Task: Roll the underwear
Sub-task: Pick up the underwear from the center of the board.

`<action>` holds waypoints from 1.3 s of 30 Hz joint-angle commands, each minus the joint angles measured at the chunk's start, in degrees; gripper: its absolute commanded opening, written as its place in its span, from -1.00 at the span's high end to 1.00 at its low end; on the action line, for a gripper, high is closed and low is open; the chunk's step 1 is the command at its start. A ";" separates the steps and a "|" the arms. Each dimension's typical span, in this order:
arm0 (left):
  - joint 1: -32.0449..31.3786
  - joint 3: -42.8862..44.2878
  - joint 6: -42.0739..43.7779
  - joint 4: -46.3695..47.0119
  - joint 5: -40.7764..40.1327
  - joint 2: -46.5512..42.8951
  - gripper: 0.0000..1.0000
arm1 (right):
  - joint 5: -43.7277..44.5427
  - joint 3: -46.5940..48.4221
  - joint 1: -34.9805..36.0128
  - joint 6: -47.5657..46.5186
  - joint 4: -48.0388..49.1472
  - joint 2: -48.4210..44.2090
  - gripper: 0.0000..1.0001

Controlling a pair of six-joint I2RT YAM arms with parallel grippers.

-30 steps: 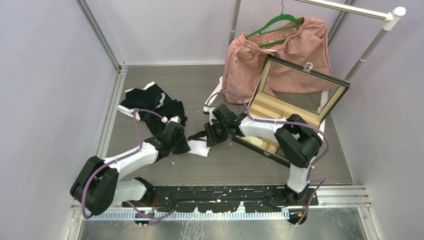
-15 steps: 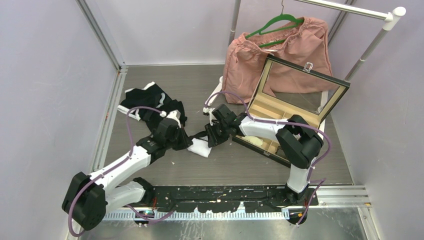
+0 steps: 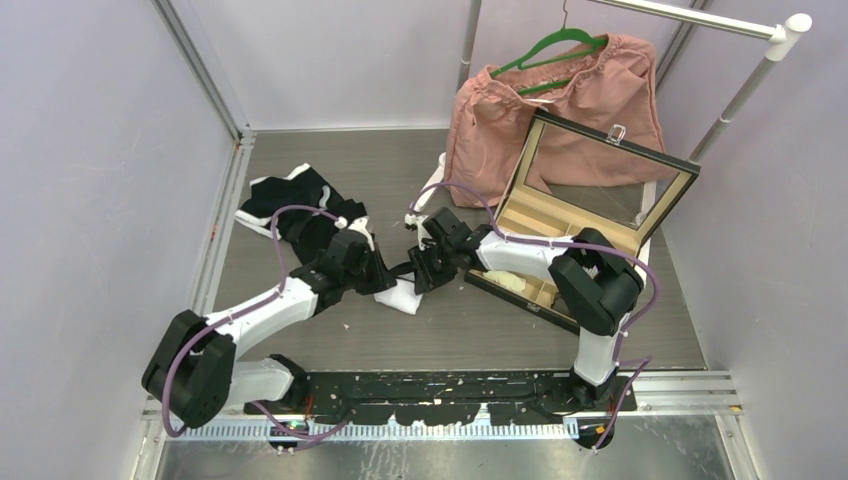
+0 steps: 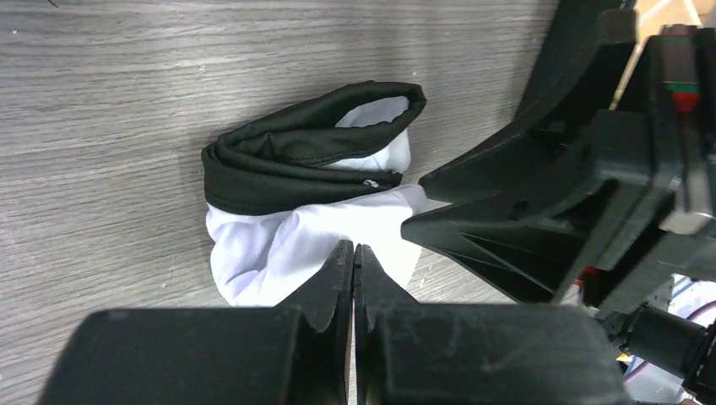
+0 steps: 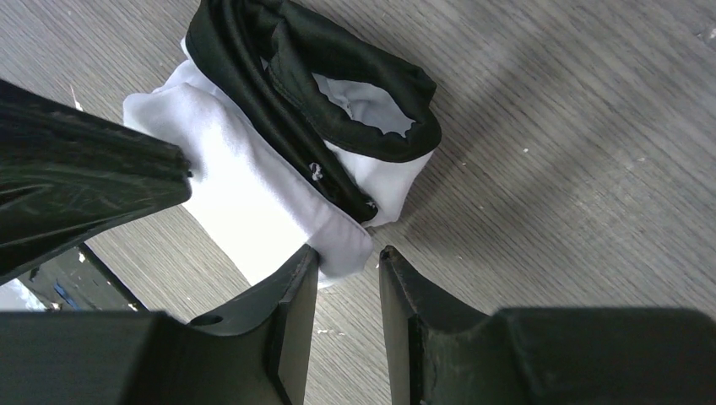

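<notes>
Table point(image 3: 480, 335): grey wood-grain board, flecked with pale specks.

Arms: two, black and white, purple cable looped on each.

Left gripper point(image 4: 353, 251): matte black fingers pressed flat together with no gap, tips at the near edge of the white cloth. Whether any cloth is caught between them cannot be told.

Underwear point(image 4: 287, 228): one piece, at mid-table between the two grippers. Smooth white cloth bunched into a loose, stubby roll, with a black band folded in a curved loop along its far side. A small mark on the band is too small to read. Its near edge is hidden behind the left fingers.

Right gripper point(image 5: 348, 251): jaws narrowly parted, a corner of the white cloth lying between the tips, against one finger and just short of the other.

Black pile point(image 3: 300, 210): crumpled soft black cloth with white trim, far left of the roll and partly covered by the left arm. The number of pieces cannot be counted.

Box point(image 3: 620, 147): one, right of centre, with a black frame, tan lining and a clear lid standing open. Its compartments are mostly hidden by the right arm.

Pink garment point(image 3: 500, 130): one, gathered, draped behind the box.

Hanger point(image 3: 550, 42): one, green, on a white rail point(image 3: 700, 18).
</notes>
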 commanded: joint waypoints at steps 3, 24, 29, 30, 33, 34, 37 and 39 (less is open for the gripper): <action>0.38 -0.60 0.22 2.54 -2.37 3.55 0.99 | -0.58 1.64 0.32 0.53 0.90 -0.18 0.22; 0.34 -3.44 -0.43 0.17 -5.09 8.37 0.99 | 7.95 -12.05 1.98 -11.40 20.81 -19.00 -0.08; 0.39 -3.28 -0.24 -0.15 -5.02 8.44 0.98 | 7.44 -7.66 1.98 -11.47 16.67 -15.32 -0.28; 0.36 -3.25 -0.17 -0.17 -5.01 8.56 0.99 | 7.00 -5.57 1.92 -11.68 14.37 -14.28 -0.33; 0.37 -2.97 -0.08 -0.26 -5.02 8.88 0.99 | 3.52 -0.39 1.14 -11.56 7.45 -11.33 -0.42; 0.38 -2.83 0.01 -0.31 -5.05 8.99 0.99 | 2.68 1.07 0.90 -11.45 5.13 -10.56 -0.42; 0.36 -2.59 0.20 -0.43 -5.01 9.17 0.99 | 1.39 1.49 0.91 -11.80 4.11 -9.99 -0.41; 0.35 -2.36 0.16 -0.59 -5.02 9.35 0.99 | 1.71 0.32 1.48 -12.23 4.48 -10.77 -0.35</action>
